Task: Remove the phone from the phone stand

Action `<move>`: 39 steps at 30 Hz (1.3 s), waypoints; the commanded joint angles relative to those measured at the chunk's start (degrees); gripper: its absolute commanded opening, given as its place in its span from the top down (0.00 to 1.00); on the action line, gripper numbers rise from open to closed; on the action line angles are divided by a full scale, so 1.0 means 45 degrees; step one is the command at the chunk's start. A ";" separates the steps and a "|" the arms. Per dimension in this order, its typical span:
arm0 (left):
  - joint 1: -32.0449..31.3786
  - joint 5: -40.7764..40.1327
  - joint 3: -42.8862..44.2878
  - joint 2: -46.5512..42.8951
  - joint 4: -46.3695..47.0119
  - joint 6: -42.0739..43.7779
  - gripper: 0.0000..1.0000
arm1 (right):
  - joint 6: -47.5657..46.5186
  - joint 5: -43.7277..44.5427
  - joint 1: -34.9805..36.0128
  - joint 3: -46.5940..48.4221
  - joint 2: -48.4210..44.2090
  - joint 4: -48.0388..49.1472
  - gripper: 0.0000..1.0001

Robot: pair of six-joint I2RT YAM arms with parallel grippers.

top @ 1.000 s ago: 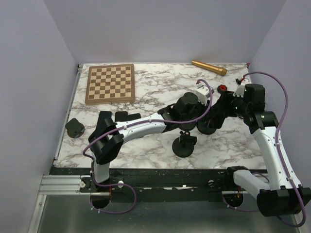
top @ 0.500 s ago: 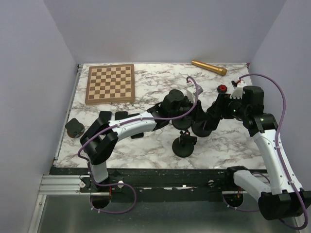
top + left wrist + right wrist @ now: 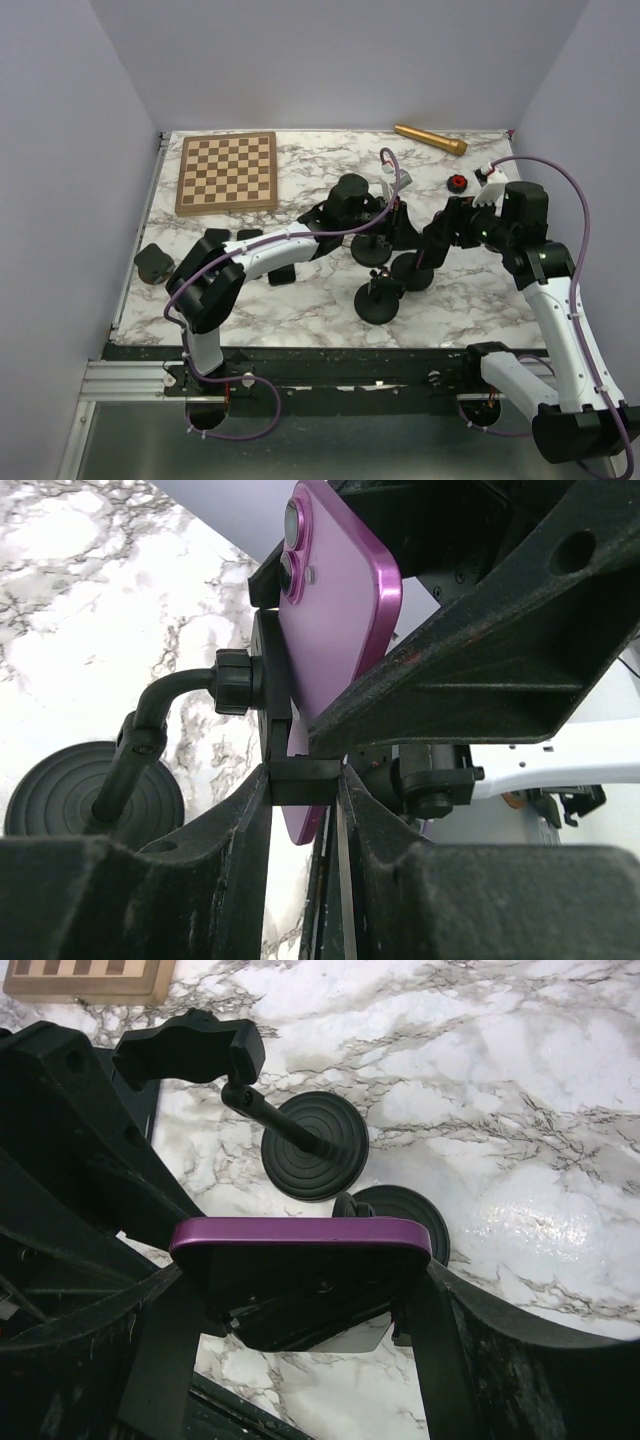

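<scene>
The purple phone point(image 3: 335, 610) sits upright in the black clamp of the phone stand point(image 3: 240, 680), whose curved arm runs down to a round base point(image 3: 95, 800). My left gripper point(image 3: 305, 780) is shut on the clamp's lower bar, just under the phone. My right gripper point(image 3: 300, 1275) is shut on the phone point(image 3: 300, 1232), one finger on each long side. Seen from above, both grippers point(image 3: 395, 228) point(image 3: 428, 240) meet mid-table and hide the phone.
An empty stand point(image 3: 190, 1048) with its round base point(image 3: 314, 1145) stands just beyond the phone. Another stand point(image 3: 378, 303) is nearer the front edge. A chessboard point(image 3: 228, 172) lies back left, a gold cylinder point(image 3: 430, 139) and a red button point(image 3: 457, 182) back right, a black piece point(image 3: 153, 262) at the left edge.
Both arms have shifted left together, still gripping. The left wrist has swung toward the back left and the right gripper has followed it toward the table's middle.
</scene>
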 commanded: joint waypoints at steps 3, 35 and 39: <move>-0.0119 0.0764 0.0630 0.0822 -0.0061 -0.0402 1.00 | 0.0974 -0.3543 0.0488 -0.0033 -0.0991 0.0415 0.99; -0.0696 -0.0188 0.0752 -0.0469 -0.0968 0.1712 0.45 | 0.1411 -0.3084 0.0478 -0.0245 -0.2560 -0.0251 0.99; -0.0689 -0.0238 0.0430 -0.0959 -0.1018 0.1731 0.40 | 0.1657 -0.2734 0.0488 0.0157 -0.2532 -0.0549 0.99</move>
